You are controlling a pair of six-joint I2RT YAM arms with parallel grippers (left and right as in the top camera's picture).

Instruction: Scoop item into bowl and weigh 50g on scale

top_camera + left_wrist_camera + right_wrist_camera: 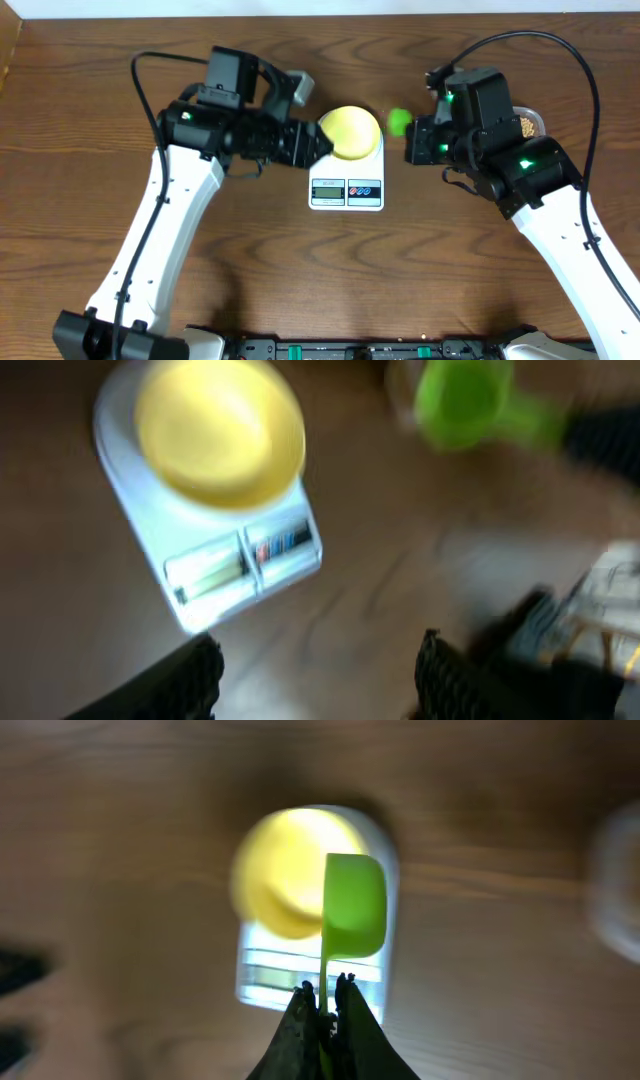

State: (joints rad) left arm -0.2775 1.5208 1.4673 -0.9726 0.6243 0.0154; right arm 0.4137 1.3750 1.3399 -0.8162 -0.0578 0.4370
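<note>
The pale yellow bowl (pixel 350 131) sits on the white scale (pixel 347 180) at the table's middle; both also show in the left wrist view, bowl (pixel 220 430) on scale (pixel 215 575), and in the right wrist view, bowl (pixel 275 870) on scale (pixel 300 975). My left gripper (pixel 322 143) is open and empty just left of the bowl (pixel 318 660). My right gripper (pixel 412 142) is shut on the handle of a green scoop (pixel 398 121), held right of the bowl; its cup (pixel 354 905) (pixel 465 402) hangs just right of the bowl. A few tan beans (pixel 524 126) show behind the right arm.
A clear container (pixel 532 122) holding the beans stands at the far right, mostly hidden by the right arm. The scale's display (pixel 328 189) and buttons (pixel 364 188) face the front. Bare wooden tabletop lies in front of the scale.
</note>
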